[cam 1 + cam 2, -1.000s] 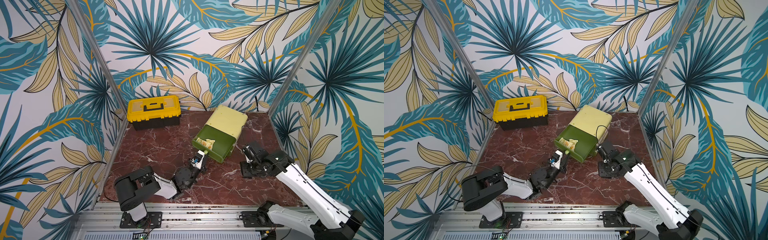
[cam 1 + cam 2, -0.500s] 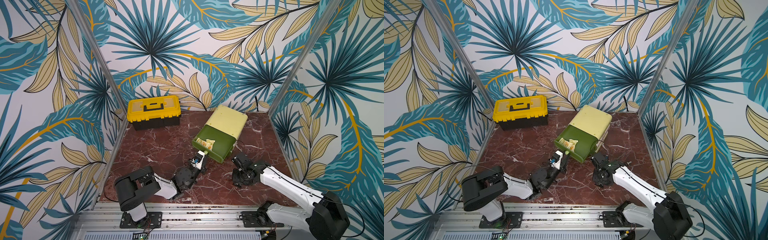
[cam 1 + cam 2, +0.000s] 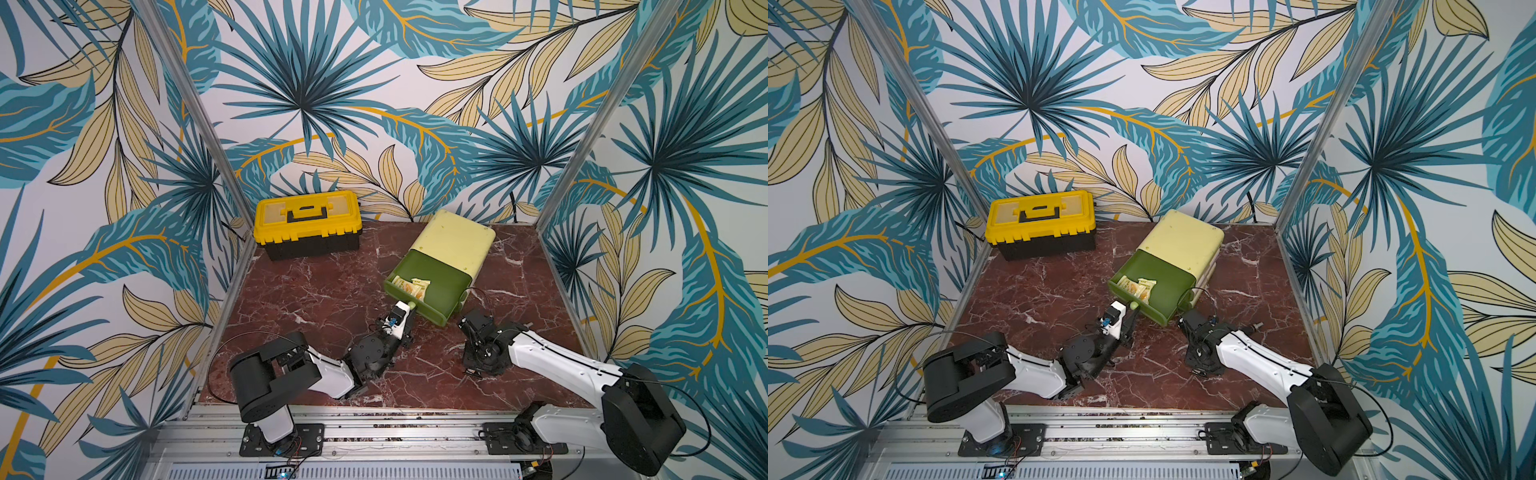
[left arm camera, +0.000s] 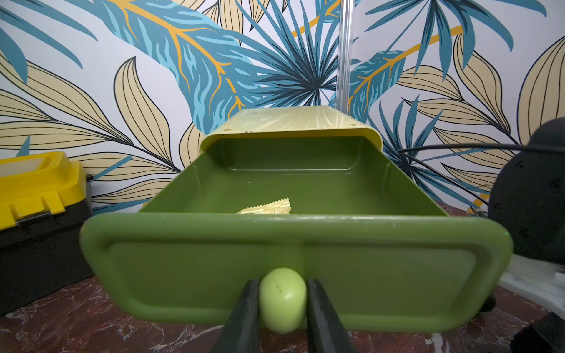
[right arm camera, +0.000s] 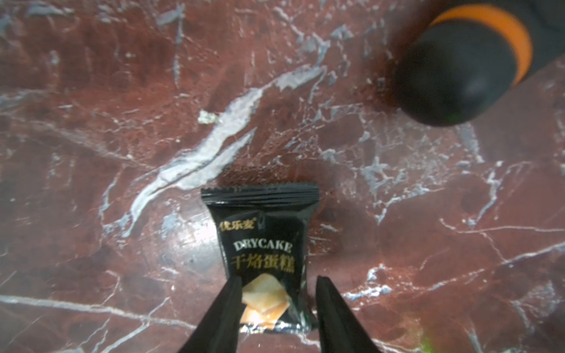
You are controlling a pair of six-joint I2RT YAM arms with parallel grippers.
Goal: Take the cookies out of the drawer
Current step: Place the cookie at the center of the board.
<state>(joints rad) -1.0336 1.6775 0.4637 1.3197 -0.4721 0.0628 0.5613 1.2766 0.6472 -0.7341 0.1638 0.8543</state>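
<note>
At the far left, a yellow toolbox (image 3: 306,224) is standing shut on the counter (image 3: 324,291), so I am not seeing inside it. Next, my left pincer (image 4: 282,284) is reaching low over the counter and is pinching the pale green knob (image 4: 282,302) on the drawer front, one finger pressing on each side of it. The green drawer (image 3: 432,291) is standing pulled out of the pale yellow cabinet (image 3: 453,245). In both top views a few pale yellow packets (image 3: 411,286) are lying flat and overlapping in its front corner, on the toolbox side. The rest of the drawer floor is showing bare green. Their long axes I cannot tell exactly.

To the right, my right pincer (image 5: 278,279) is pointing down at the counter near the drawer's front corner. In the right wrist view a black packet (image 5: 266,259) is lying flat on the marble, its long axis running along the pincer and its crimped end pointing away from it. The jaws are standing spread at both sides of its near end. One finger is overlapping its edge and the other is standing clear.
</note>
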